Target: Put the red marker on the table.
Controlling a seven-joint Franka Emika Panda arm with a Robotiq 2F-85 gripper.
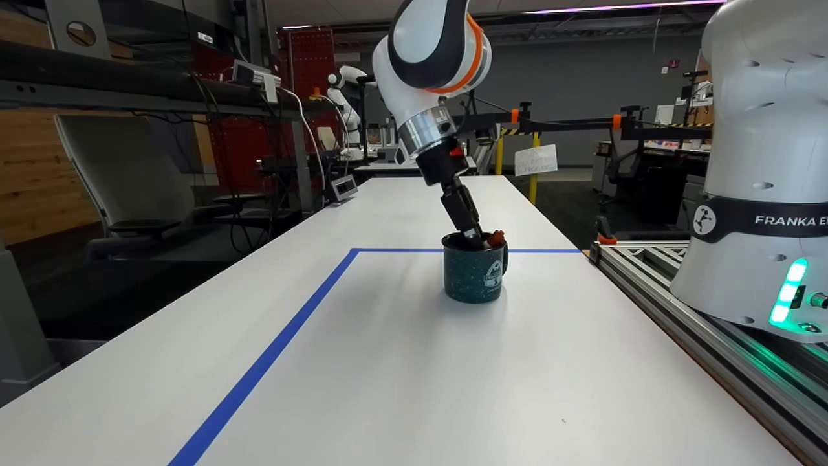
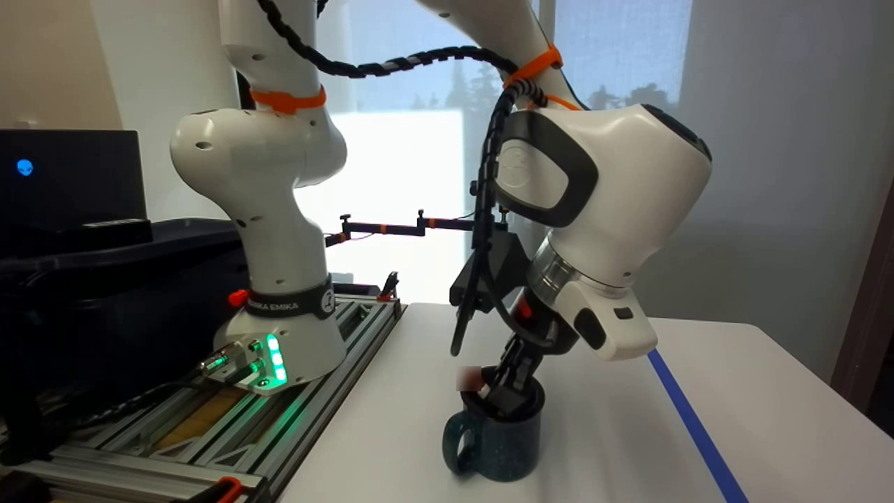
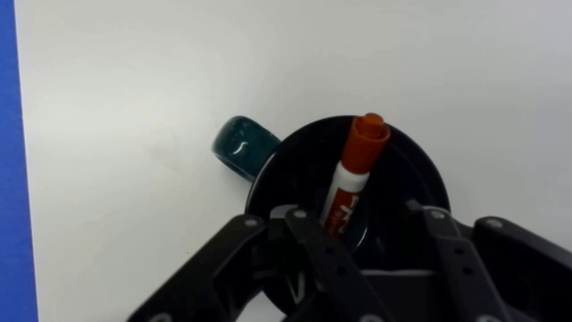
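Grasping, apparently: the jaws are standing apart in the mug (image 1: 472, 275), where the red marker (image 3: 352, 176) is leaning; the next move is probably calling for closing, then lifting toward the bench (image 1: 388, 362).

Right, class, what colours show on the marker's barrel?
The marker's barrel shows white with a red, white-lettered label, best in the wrist view.
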